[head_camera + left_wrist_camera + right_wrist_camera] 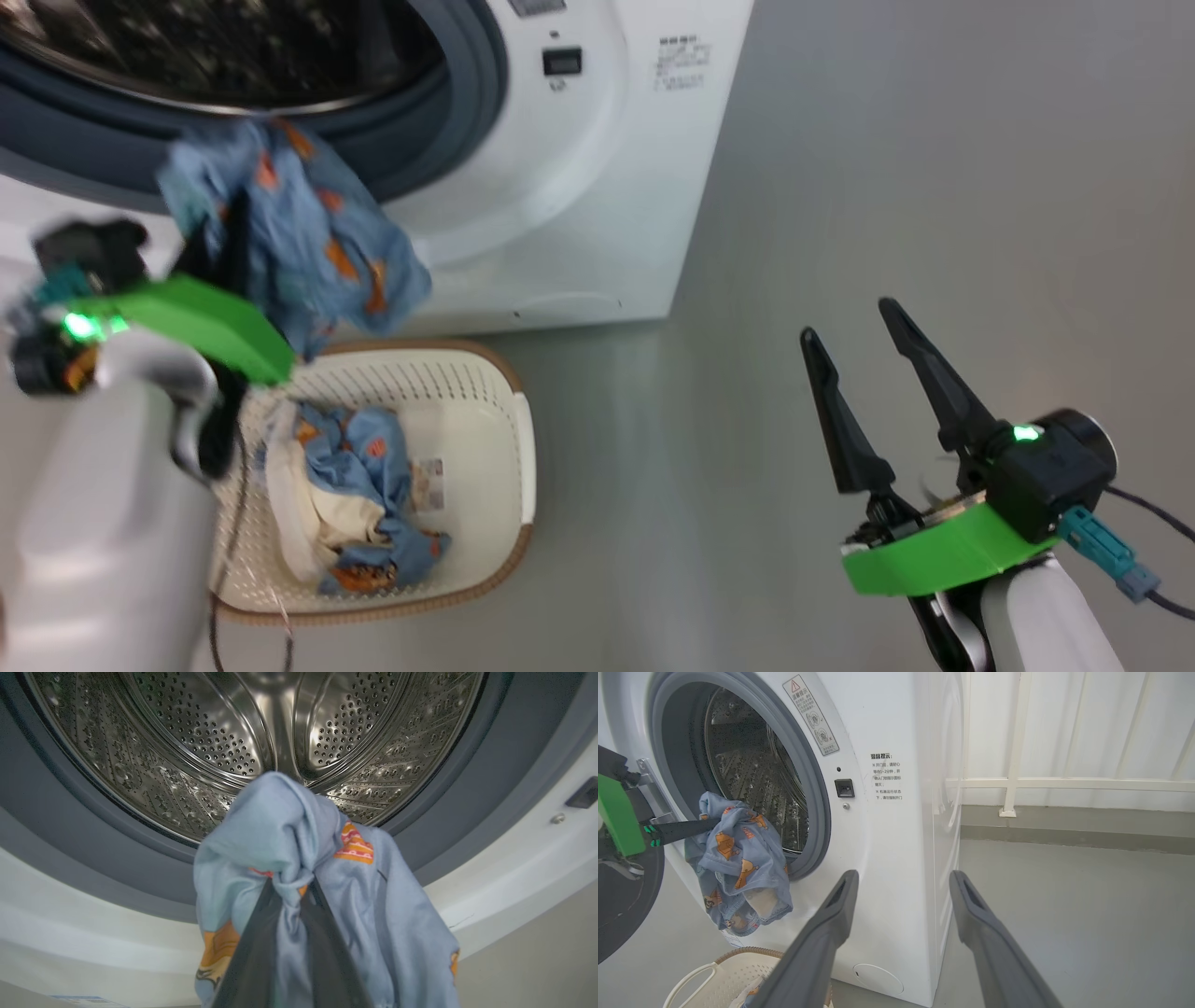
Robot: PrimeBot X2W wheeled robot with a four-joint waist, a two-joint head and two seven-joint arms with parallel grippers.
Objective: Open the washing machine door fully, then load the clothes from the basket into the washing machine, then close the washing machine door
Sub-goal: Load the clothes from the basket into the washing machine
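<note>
Well, far on the left, the left gripper (pixel 224 245) has its two dark fingers (pixel 252 952) squeezed together on a blue cloth (pixel 308 233) with little orange figures on it. It holds the cloth up in the air, just in front of the round mouth of the washing machine (pixel 579 187) and above the basket (pixel 485 411). The fingers pinch one bunch of the cloth, and the rest hangs down on both sides.

Behind the cloth is the steel drum (pixel 187 742), full of little holes, with the grey rubber ring (pixel 93 849) around it. What shows of the drum's inside is shiny steel.

The basket stands on the grey floor (pixel 840 187), close in front of the machine. More clothes (pixel 364 467) lie crumpled in it: blue pieces with orange figures, and a cream-white cloth (pixel 327 523) tucked among them. A small label (pixel 428 483) shows on the basket's bottom, just beside them.

Well apart on the right, the right gripper (pixel 848 319) hangs over the floor. Its fingers are spread wide with nothing between them.

Some things are hard to see. From the head, the left gripper's fingertips are buried in the cloth and that side is blurry. The pale left arm (pixel 93 523) covers the basket's left side. The top of the machine's mouth is cut off. From the right wrist, a dark curved shape (pixel 626 905) at the left edge looks like the rim of the washing machine door, but most of it is cut off.
</note>
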